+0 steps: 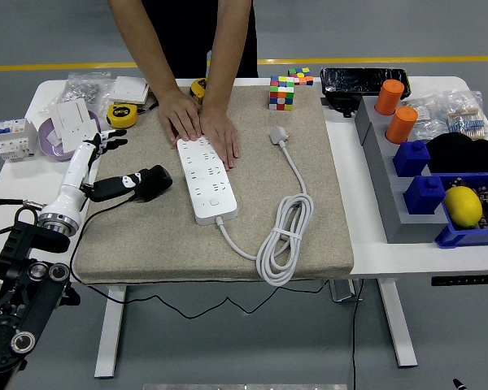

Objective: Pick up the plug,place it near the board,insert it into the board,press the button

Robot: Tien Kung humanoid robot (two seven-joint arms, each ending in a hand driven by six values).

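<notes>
- In the middle of the frame, a white power strip (206, 179) lies lengthwise on a beige mat (146, 236) that covers most of the white table (366, 244).
- A person stands at the far side, top of the frame, with both hands (202, 126) pressed flat on the strip's far end, one beside the other.
- The white plug (279, 134) lies on the mat to the right of the strip, apart from it, just below a coloured puzzle cube (282, 92).
- From the plug, a white cable (286, 236) runs down the mat, gathers in a bundled loop near the lower edge, and curves back to the strip's near end.
- At the left of the frame, the robot's left hand (106, 145) hangs over the mat's left edge with fingers spread and holding nothing; a black block (150, 182) sits just below it.
- At the right edge, a yellow lemon (463, 205) rests in a blue bin (472, 236), with two orange cylinders (395, 110) behind it.
</notes>
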